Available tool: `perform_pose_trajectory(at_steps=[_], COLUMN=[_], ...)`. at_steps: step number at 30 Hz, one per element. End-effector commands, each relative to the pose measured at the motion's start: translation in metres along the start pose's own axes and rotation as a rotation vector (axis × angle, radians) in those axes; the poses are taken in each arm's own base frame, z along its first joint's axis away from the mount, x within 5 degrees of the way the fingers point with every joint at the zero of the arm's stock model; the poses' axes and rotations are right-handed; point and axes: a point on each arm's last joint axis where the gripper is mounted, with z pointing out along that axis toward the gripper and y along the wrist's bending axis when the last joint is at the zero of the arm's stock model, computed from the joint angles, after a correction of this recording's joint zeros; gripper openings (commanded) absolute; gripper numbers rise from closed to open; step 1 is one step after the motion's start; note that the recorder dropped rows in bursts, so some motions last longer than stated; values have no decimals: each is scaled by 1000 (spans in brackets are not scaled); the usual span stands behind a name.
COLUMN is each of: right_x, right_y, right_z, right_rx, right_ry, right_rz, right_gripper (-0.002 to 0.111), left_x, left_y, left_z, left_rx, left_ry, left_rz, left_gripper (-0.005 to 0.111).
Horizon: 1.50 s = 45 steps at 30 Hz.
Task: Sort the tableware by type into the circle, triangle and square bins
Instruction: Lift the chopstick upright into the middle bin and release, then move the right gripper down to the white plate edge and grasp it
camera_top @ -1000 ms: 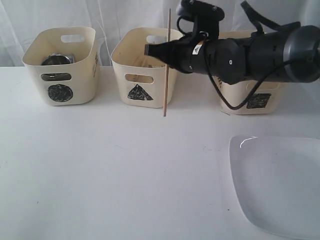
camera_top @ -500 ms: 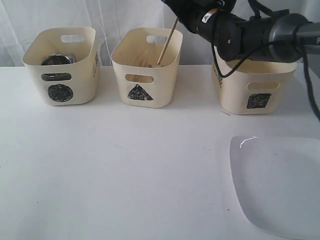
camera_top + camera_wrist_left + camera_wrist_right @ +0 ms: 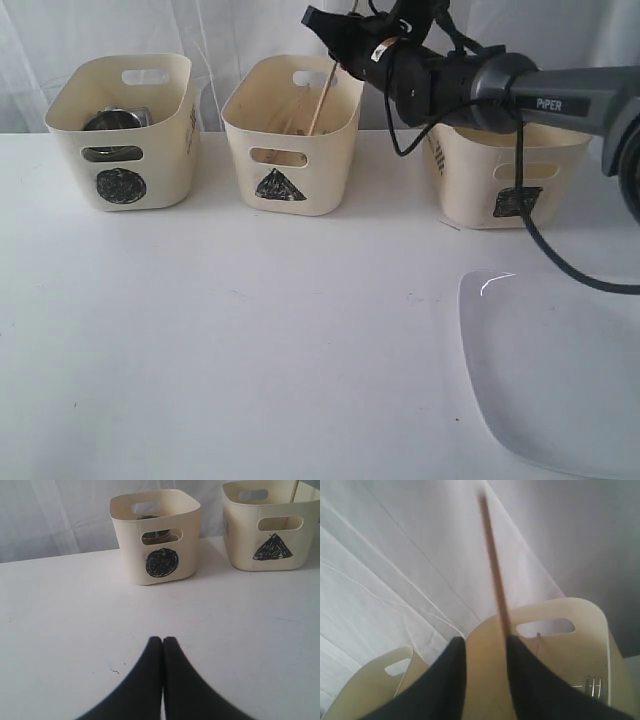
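My right gripper (image 3: 485, 640) gapes around the chopstick (image 3: 492, 555), which leans toward one o'clock from the triangle bin (image 3: 300, 160). My left gripper (image 3: 162, 641) is pressed together.

The left tool (image 3: 162, 641) hangs over the white desk (image 3: 60, 610), its 2 fingers (image 3: 150, 672) pressed together. Beyond stand the circle bin (image 3: 127, 555), steel ware (image 3: 159, 535) inside, and the triangle bin (image 3: 240, 540).

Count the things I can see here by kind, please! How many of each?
Cream bins: 3 (circle bin, triangle bin, square bin)
White plate: 1
Wooden chopstick poking out of the triangle bin: 1
Total: 5
The steel things inside the circle bin are too hidden to count.
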Motion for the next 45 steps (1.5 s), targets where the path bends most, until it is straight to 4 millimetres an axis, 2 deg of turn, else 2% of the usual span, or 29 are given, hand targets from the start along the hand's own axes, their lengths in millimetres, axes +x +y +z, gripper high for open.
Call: perform_pose_trajectory(at_steps=[1, 3, 6, 10, 16, 19, 23, 28, 31, 34, 39, 45], right_x=[-9, -12, -12, 0, 10, 17, 36, 63, 76, 92, 111, 125], right_y=[4, 6, 6, -3, 3, 3, 4, 15, 24, 23, 23, 11], right_z=[-4, -12, -38, -91, -184, -218, -253, -285, -299, -310, -321, -328], right_rx=[2, 7, 35, 99, 185, 254, 320, 307, 288, 284, 245, 214], right_ry=[28, 50, 140, 394, 832, 1010, 1221, 1293, 1287, 1308, 1290, 1293], right_rz=[-67, -155, -320, -503, -800, -945, -1031, -1074, -1129, -1163, -1198, -1212], right_gripper=[43, 42, 41, 41, 41, 43, 55, 57, 57, 57, 57, 57], left_x=[1, 1, 1, 1, 1, 1, 1, 1, 1, 1, 1, 1], left_y=[0, 0, 0, 0, 0, 0, 0, 0, 0, 0, 0, 0], left_z=[0, 0, 0, 0, 0, 0, 0, 0, 0, 0, 0, 0], left_rx=[4, 4, 4, 4, 4, 4, 4, 4, 4, 4, 4, 4], left_ry=[-2, -2, -2, -2, -2, -2, -2, -2, -2, -2, -2, -2], left_rz=[-8, -8, -8, -8, -8, -8, -8, -8, -8, -8, -8, -8], left_gripper=[0, 0, 0, 0, 0, 0, 0, 0, 0, 0, 0, 0])
